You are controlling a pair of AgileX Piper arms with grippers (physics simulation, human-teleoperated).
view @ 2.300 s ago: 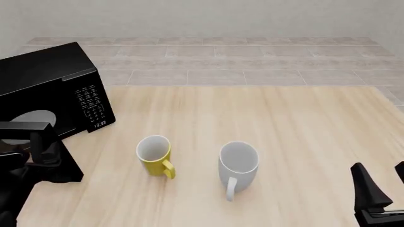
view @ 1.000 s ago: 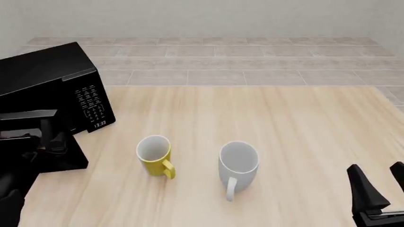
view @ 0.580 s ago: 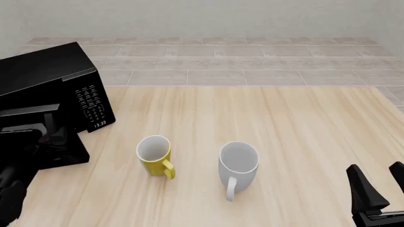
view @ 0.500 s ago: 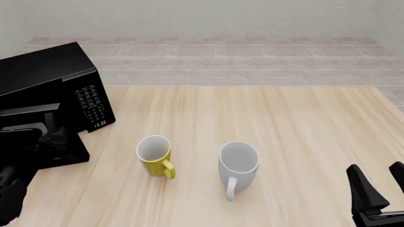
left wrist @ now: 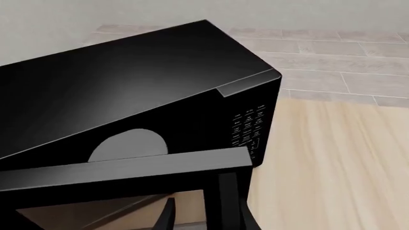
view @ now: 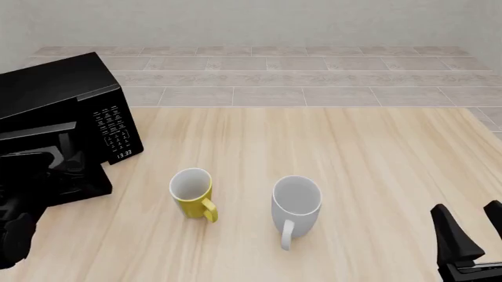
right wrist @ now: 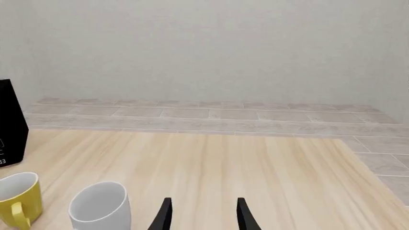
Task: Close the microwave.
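One microwave point(view: 59, 100) sits at the table's point(view: 353, 153) far left in the front view, panel angled right, door ajar; left wrist view shows left gripper point(left wrist: 203, 211) against the door, grip indiscernible; right wrist view shows right gripper point(right wrist: 201, 213) spread, empty.

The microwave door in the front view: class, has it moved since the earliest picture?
Yes. The microwave door has swung farther from the camera, toward the microwave: its top edge sits higher against the button panel, though it isn't shut yet.
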